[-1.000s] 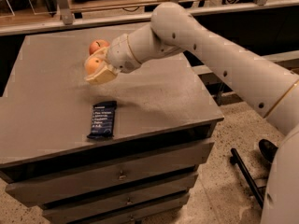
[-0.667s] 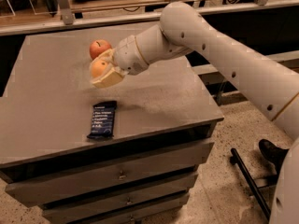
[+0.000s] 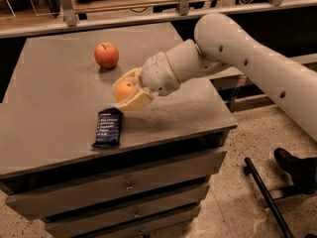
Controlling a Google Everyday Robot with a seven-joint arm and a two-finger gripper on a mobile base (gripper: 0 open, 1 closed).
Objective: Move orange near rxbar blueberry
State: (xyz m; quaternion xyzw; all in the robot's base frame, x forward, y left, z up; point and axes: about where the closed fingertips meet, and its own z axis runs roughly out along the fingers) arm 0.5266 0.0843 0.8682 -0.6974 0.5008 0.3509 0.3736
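The small orange (image 3: 124, 89) sits between the cream fingers of my gripper (image 3: 130, 90), which is shut on it and holds it just above the grey cabinet top (image 3: 54, 83). The rxbar blueberry (image 3: 108, 128), a flat navy bar with white text, lies on the top near the front edge, a short way below and left of the gripper. My white arm reaches in from the right.
A larger red-orange apple (image 3: 106, 55) with a stem stands on the cabinet top behind the gripper. The cabinet has drawers (image 3: 124, 185) below. A railing runs along the back. A dark shoe (image 3: 294, 165) and a black bar lie on the floor at right.
The gripper has carried the orange away from the apple, forward and right, toward the blue bar. The apple and the bar have not moved.
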